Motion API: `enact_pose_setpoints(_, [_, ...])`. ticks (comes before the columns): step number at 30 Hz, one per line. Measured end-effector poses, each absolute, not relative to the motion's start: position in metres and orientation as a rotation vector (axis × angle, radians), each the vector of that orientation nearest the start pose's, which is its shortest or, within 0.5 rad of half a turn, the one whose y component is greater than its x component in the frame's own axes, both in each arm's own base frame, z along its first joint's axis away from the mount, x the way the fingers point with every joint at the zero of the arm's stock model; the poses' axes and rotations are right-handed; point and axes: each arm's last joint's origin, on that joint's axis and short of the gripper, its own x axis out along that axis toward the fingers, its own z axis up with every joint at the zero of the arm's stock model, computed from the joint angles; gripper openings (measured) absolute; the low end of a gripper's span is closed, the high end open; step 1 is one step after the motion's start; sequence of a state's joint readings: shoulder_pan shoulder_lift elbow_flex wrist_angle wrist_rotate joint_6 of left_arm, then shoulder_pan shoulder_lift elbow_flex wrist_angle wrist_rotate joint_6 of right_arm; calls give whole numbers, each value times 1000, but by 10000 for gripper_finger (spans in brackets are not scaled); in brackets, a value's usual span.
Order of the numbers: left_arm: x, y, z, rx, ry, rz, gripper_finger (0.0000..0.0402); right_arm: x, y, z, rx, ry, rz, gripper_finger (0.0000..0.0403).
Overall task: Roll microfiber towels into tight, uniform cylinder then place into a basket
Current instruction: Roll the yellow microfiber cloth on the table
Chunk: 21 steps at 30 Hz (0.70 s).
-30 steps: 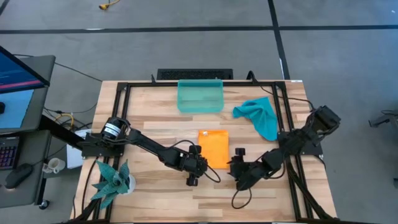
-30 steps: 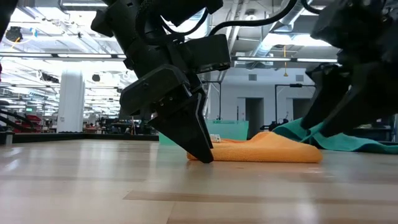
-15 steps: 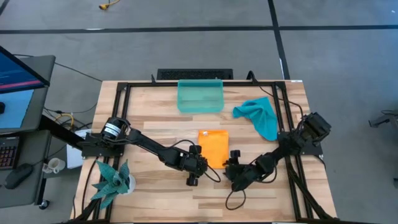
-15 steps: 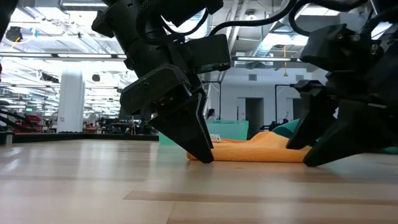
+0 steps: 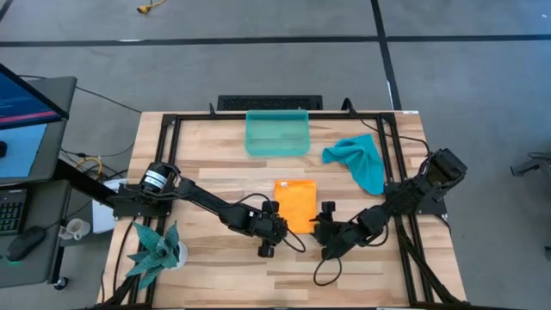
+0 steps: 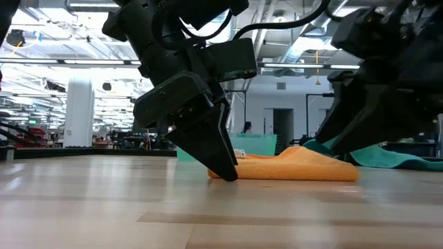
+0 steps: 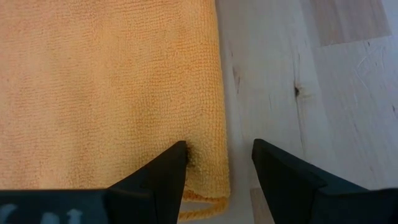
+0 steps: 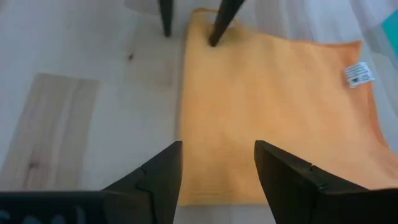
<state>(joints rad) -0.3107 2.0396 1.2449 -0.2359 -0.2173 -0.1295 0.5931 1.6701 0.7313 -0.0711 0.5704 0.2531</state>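
Now 2 towels, 1 orange point(image 5: 295, 205), 1 teal point(image 5: 362, 160), 1 basket point(image 5: 277, 133), both grippers, left point(image 5: 277, 226) & right point(image 5: 320, 226), open, empty.

We see the table point(image 5: 215, 172) evenly and brightly lit from overhead, with only soft, short shadows under the arms. At table height, ceiling strip lights glare behind the silhouetted arms. Near the orange towel point(image 8: 273, 112), the right wrist picture looks soft and hazy.

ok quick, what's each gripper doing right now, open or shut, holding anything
Left gripper: open, straddling a near corner of the orange towel, one finger on the cloth, holding nothing.
Right gripper: open, over the towel's other near corner, holding nothing.
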Motion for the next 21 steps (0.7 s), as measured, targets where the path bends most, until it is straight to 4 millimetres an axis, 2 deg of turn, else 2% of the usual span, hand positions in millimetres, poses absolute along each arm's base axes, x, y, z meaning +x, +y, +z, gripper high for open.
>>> enact_pose_setpoints(6, [386, -117, 124, 150, 997, -21, 180, 251, 146, 106, -315, 910, -61, 223])
enact_pose_setpoints(14, [386, -117, 124, 146, 998, -19, 180, 254, 144, 97, -295, 937, -92, 219])
enact_pose_setpoints(17, [385, -117, 124, 144, 1008, -16, 180, 255, 142, 97, -265, 942, -99, 198])
enact_pose_setpoints(21, [385, -114, 123, 124, 1020, -4, 180, 256, 141, 96, -250, 954, -88, 148])
